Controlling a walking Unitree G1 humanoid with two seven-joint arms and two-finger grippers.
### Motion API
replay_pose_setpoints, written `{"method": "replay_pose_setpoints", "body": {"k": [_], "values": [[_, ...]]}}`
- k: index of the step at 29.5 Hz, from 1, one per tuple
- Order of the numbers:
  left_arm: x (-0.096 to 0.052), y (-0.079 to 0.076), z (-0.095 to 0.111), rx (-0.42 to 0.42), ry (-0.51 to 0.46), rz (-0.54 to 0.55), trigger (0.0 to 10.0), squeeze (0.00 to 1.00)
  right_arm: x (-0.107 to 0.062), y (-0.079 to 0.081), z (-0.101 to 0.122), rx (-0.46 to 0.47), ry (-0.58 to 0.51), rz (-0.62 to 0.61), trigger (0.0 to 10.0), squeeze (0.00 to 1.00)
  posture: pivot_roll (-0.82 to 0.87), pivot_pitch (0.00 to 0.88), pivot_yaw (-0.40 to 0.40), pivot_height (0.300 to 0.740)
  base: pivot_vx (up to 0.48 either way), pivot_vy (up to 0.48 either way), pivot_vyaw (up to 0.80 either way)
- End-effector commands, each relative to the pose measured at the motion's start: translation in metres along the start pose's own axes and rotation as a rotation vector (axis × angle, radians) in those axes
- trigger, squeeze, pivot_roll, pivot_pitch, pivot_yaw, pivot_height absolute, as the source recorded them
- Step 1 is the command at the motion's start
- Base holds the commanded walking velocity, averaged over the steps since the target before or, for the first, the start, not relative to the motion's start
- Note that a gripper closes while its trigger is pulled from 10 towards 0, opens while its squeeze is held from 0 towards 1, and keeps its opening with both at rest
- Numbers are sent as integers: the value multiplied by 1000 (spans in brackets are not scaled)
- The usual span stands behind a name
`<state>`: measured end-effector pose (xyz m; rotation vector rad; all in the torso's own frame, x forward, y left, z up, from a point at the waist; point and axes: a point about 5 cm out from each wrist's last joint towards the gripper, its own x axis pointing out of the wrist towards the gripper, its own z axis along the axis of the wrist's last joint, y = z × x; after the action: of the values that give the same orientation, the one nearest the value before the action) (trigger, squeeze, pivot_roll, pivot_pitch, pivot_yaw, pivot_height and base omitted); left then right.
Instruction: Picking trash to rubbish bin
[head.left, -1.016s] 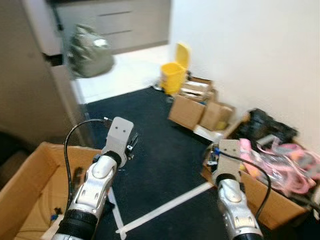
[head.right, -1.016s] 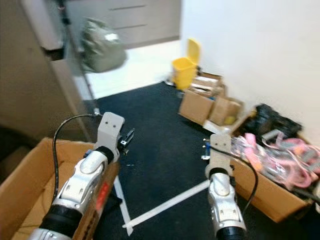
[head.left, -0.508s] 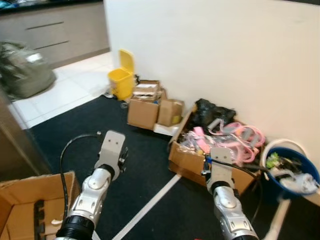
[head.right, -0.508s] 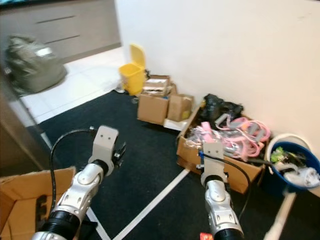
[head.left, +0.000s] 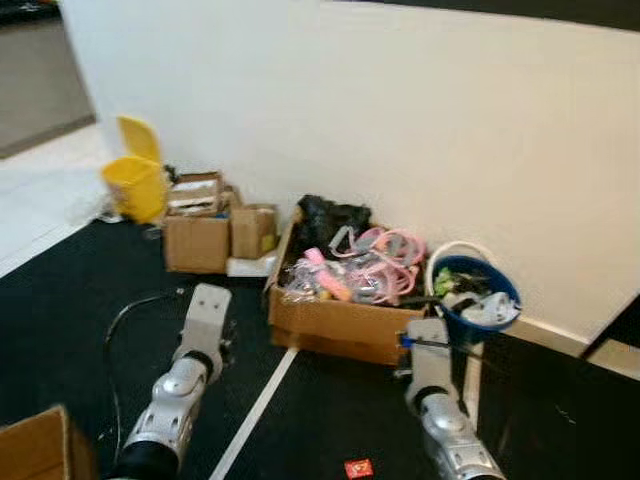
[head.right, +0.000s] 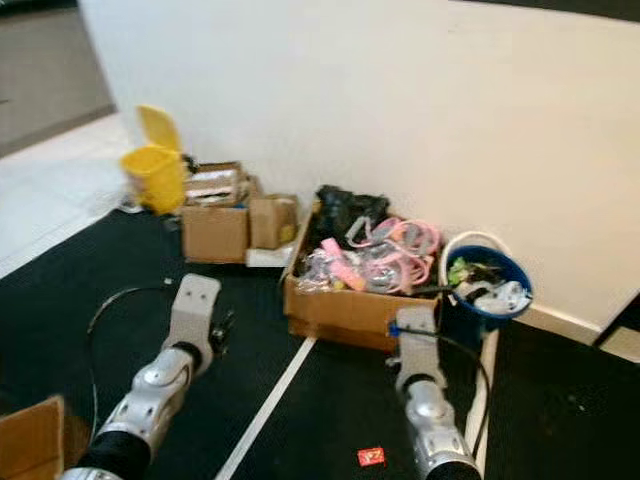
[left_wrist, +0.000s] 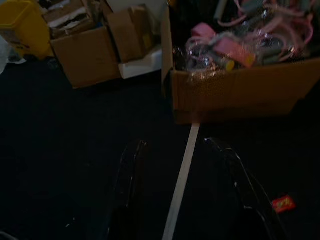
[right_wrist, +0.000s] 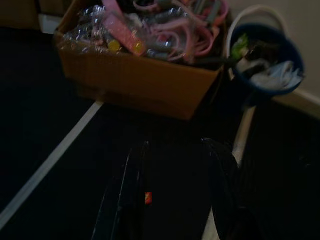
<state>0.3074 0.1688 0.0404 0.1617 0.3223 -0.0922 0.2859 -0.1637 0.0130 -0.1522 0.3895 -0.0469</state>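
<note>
Jaws on both grippers are spread apart and holding nothing: the left gripper (left_wrist: 177, 195) and right gripper (right_wrist: 172, 190) both hang over the black floor (head.left: 60, 290). A small red wrapper (head.left: 358, 467) lies on that floor between the two arms, nearer the right one, and it shows up dimly in the right wrist view too (right_wrist: 148, 198). A white tape line (head.left: 255, 405) runs across the floor up to a big cardboard box (head.left: 335, 325) stuffed with pink straps and plastic bits. Just right of that box sits a blue bucket (head.left: 480, 300) with a white handle, packed with junk. Further left along the white wall (head.left: 400, 120) are two smaller cardboard boxes (head.left: 215, 232), then a yellow bin (head.left: 135, 180) with its lid flipped up, well apart from the wrapper.
</note>
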Motion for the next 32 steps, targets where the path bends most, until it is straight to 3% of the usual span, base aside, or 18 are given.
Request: {"method": "replay_pose_setpoints", "body": {"k": [1,11,14,21,32], "values": [[-1,2,-2,20,-6,12,10000,0,-1,-2,-4,-11,4,-3,10000,0,-11,0,30,740,0,0,-800],[4,-4,7,-1,-38,-8,10000,0,-2,-3,-6,-8,4,-8,10000,0,-14,0,35,740,0,0,-800],[5,-7,6,61,-29,-18,10000,0,-3,-4,-6,-4,6,-17,10000,0,-23,0,31,740,0,0,-800],[7,-9,13,66,-63,-38,10000,0,-4,-9,-6,-2,5,-49,10000,0,-16,4,25,740,0,0,-800],[10,-3,22,72,-95,-14,10000,0,-1,-8,1,-4,-22,-47,10000,0,-22,6,22,740,0,0,-800]]}}
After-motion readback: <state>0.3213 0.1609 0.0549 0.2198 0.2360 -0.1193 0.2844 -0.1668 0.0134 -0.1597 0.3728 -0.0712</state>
